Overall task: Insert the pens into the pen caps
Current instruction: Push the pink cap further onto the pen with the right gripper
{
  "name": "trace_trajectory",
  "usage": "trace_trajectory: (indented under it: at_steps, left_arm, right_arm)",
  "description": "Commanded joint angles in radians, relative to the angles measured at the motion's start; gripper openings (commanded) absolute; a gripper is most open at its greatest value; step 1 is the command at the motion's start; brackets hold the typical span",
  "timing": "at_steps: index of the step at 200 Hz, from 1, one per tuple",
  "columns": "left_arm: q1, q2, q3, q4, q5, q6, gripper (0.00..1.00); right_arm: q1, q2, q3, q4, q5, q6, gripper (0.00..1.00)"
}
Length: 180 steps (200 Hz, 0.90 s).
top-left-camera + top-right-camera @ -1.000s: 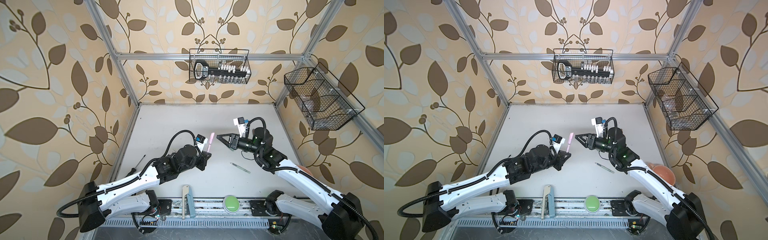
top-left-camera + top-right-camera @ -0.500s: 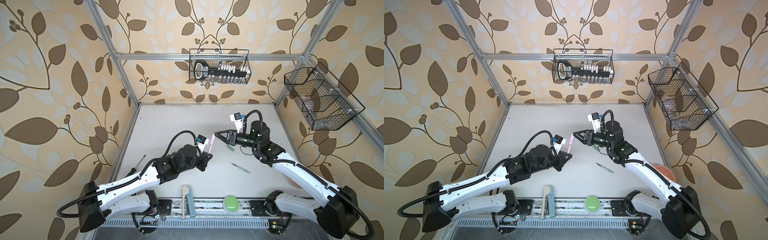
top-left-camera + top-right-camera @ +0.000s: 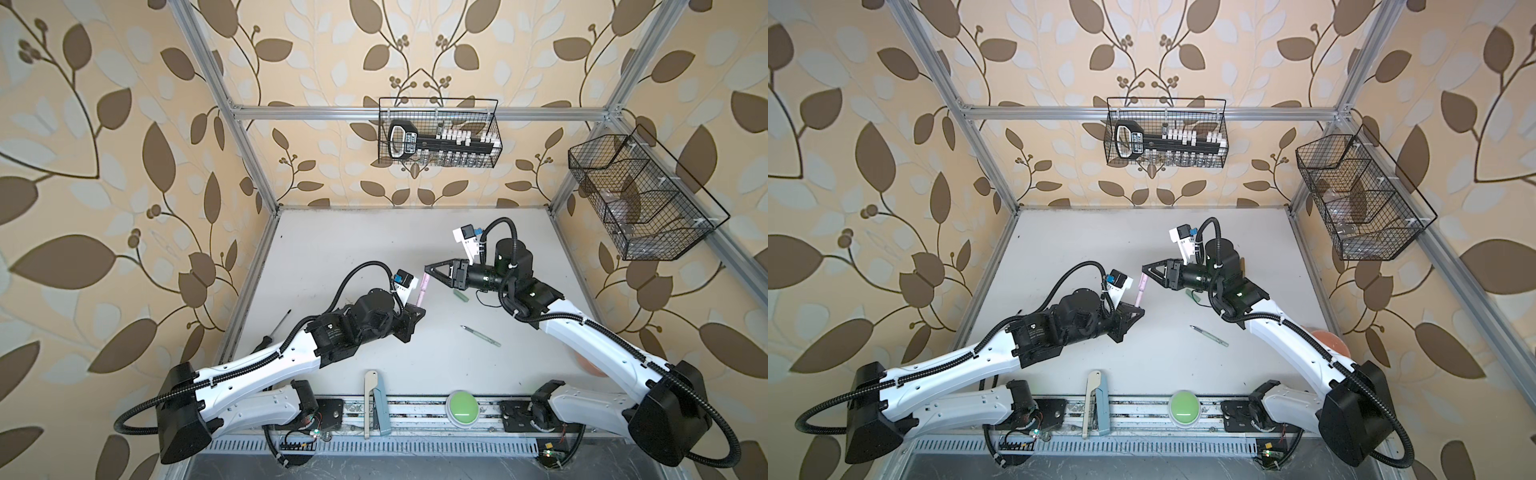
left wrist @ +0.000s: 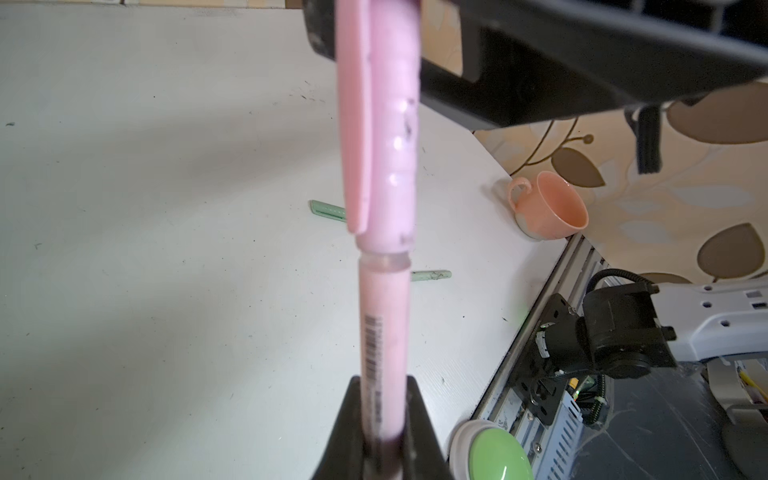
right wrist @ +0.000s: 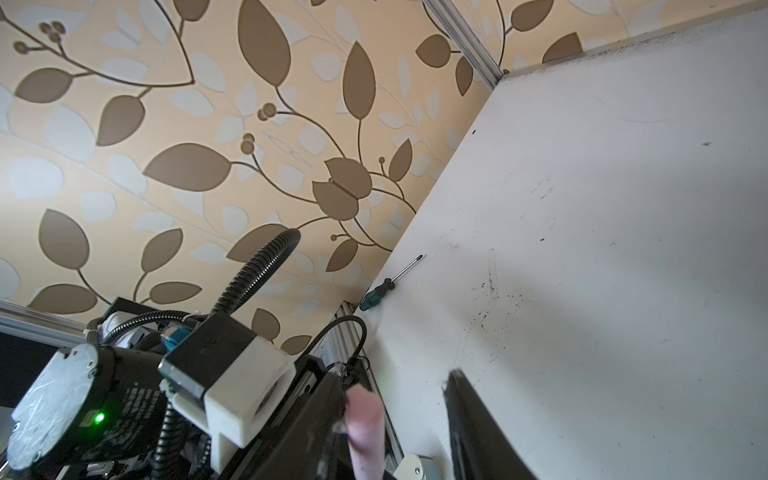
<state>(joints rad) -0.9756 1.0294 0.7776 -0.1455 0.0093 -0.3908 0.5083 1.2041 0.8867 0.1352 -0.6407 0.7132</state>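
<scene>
Above the table point(image 3: 340, 249), the left pincer point(image 3: 414, 312) was clenched on the lower barrel of the pink pen point(image 4: 382, 324). The pen's long axis rose from it toward the far side. The right pincer point(image 3: 429, 271) pointed left across that axis. Its jaws were spread around the pink cap point(image 4: 386, 124) on the pen's top end, not gripping. The cap looked seated, so probably only a squeeze or push along the axis was left. The green pen point(image 3: 480, 336) and green cap point(image 3: 460, 296) lay nearer the right arm.

Robot test cell, aluminium frame point(image 3: 311, 113), leaf-print wall panels point(image 3: 104, 166), hanging wire basket point(image 3: 440, 99), white tabletop point(image 3: 353, 241)
</scene>
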Motion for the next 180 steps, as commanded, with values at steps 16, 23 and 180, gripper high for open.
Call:
trace_trajectory:
  at_steps: [16,23,180]
  left_arm:
    - [-0.003,0.000,0.042,0.026,0.010,0.020,0.00]
    - [-0.004,0.000,0.042,0.026,0.010,0.021,0.00]
    - [-0.002,-0.008,0.075,0.049,-0.053,0.048,0.00]
  right_arm:
    - [0.008,0.009,0.031,0.030,-0.024,-0.005,0.42]
    - [0.007,0.009,0.032,0.032,-0.027,-0.006,0.42]
    - [0.017,0.040,-0.005,0.068,-0.083,0.002,0.02]
